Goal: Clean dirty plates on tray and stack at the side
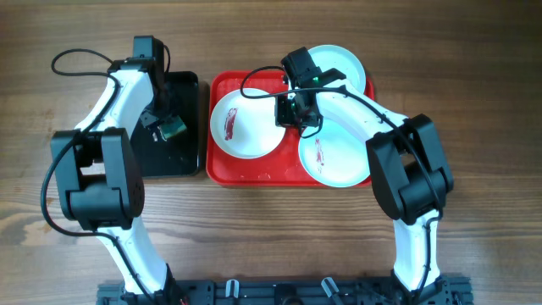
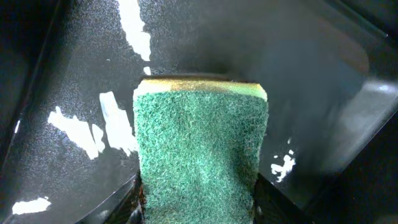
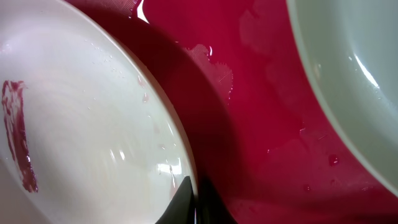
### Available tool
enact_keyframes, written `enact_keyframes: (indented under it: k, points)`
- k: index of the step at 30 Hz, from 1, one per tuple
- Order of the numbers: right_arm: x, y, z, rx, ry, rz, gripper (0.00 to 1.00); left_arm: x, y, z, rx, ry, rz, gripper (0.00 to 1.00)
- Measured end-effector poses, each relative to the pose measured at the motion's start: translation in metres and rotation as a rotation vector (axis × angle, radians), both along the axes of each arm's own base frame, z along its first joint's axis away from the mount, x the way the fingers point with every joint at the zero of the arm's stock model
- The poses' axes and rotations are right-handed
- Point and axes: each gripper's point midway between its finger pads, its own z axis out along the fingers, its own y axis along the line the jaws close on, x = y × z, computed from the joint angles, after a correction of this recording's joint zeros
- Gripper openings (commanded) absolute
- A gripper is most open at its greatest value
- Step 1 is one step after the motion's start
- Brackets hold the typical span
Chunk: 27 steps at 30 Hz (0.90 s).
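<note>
The cream-white plate [image 1: 246,127] lies on the left half of the red tray [image 1: 224,174], which is set mid-worktop towards the far edge. A reddish-brown smear [image 3: 15,137] is carried on its inner face. The right half is shared by the far pale blue plate [image 1: 343,63], which looks clean, and the near pale blue plate [image 1: 339,157], which is also streaked.

All three are judged to be stiff, light and shallow. They are probably of a hard ware that could chip or crack if dropped or knocked together. Water beads and a wet film are seen on the tray floor in the right wrist view, so the smooth surfaces are expected to be slippery. The thin raised rim is judged the only sensible hold, pinched above and below at a part free of the neighbouring plates. A pinch at one edge is likely to let a plate pivot, so it is best kept low or slid.

The right gripper [image 1: 302,114] is placed at the cream-white plate's right rim, between the plates, with its jaws closed together. Whether the rim is nipped between them cannot be told.

The left gripper [image 1: 165,125] is held over the black tray [image 1: 186,93], just left of the red tray. Its jaws are drawn in against the sides of a green scouring sponge [image 2: 199,155], which is judged soft and likely to give under pressure.
</note>
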Motion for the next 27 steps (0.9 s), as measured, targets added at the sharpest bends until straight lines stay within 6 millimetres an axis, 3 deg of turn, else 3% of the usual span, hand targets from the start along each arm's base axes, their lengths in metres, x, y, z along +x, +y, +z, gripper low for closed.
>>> enact_keyframes:
  k: [2,13,27]
  points:
    - [0.000,0.000,0.000,0.000,0.000,0.000,0.04,0.000,0.000,0.000,0.000,0.001,0.000,0.47]
    - [0.000,0.000,0.000,0.000,0.000,0.000,0.04,-0.004,0.000,-0.012,0.002,0.000,-0.007,0.04]
    - [0.000,0.000,0.000,0.000,0.000,0.000,0.04,-0.007,0.000,-0.009,0.001,0.010,-0.018,0.04]
